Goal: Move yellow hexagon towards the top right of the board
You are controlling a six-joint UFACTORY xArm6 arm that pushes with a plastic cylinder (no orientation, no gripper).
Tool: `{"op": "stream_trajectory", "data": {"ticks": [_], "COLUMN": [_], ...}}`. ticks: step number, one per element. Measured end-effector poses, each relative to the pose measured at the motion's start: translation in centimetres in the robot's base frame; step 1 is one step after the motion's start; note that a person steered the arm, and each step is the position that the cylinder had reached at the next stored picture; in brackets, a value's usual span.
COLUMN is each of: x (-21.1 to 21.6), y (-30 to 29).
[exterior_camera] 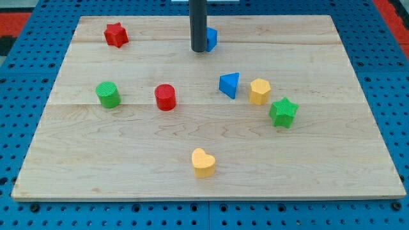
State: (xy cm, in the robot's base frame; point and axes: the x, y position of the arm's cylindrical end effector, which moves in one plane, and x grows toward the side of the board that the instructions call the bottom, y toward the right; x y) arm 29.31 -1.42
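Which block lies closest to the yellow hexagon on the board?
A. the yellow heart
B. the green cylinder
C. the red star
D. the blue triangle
D. The blue triangle sits just to the view's left of the yellow hexagon, while my tip stands far off near the view's top, beside another blue block.

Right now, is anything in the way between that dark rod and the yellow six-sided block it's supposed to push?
My tip sits near the view's top, beside a blue block. The blue triangular block lies close to the line toward the yellow hexagon block, just left of it.
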Motion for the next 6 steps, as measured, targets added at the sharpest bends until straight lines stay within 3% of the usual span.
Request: {"op": "stream_trajectory", "data": {"ticks": [2, 4, 5, 6], "x": [1.3, 10.0, 14.1, 14.6], "y": [-0.1, -3.0, -1.4, 5.2]}}
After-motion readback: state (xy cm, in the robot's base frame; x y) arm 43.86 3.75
